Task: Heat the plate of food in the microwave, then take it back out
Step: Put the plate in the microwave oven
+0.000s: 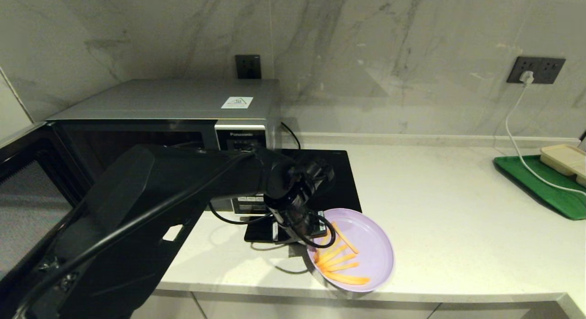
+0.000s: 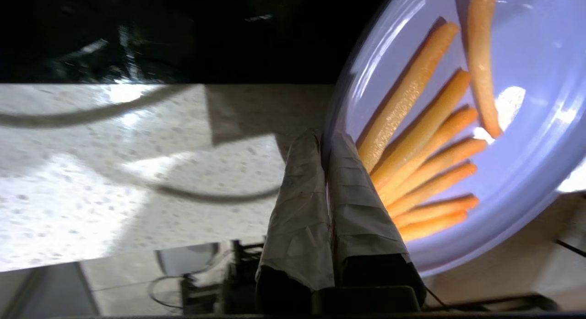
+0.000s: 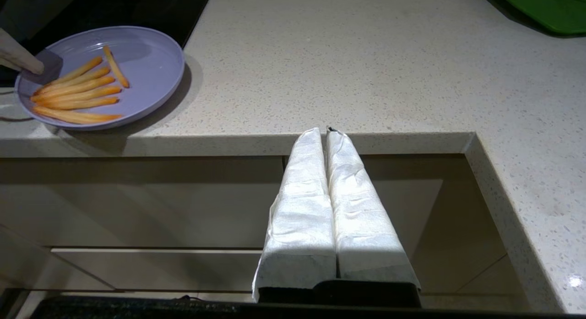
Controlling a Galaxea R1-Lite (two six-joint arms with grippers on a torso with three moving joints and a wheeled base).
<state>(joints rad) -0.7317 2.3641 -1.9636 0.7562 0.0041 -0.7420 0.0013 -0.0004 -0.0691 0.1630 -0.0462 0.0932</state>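
We clamp the left hand (image 2: 324, 140) shut on the plate of food's (image 1: 366, 246) rim at the tabletop's (image 1: 458, 227) front edge, ready for carrying toward the open microwave (image 1: 160, 104); the right hand (image 3: 326, 133) rests closed, empty.

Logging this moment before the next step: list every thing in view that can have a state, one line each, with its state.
Microwave: door swung open to the robot's left.
Plate of food: held just above the counter near its front edge, not in the microwave, fries on it.
Left end effector: shut on the plate's rim.
Right end effector: shut, holding nothing, parked above the counter's edge.
White plug: plugged into the wall socket.
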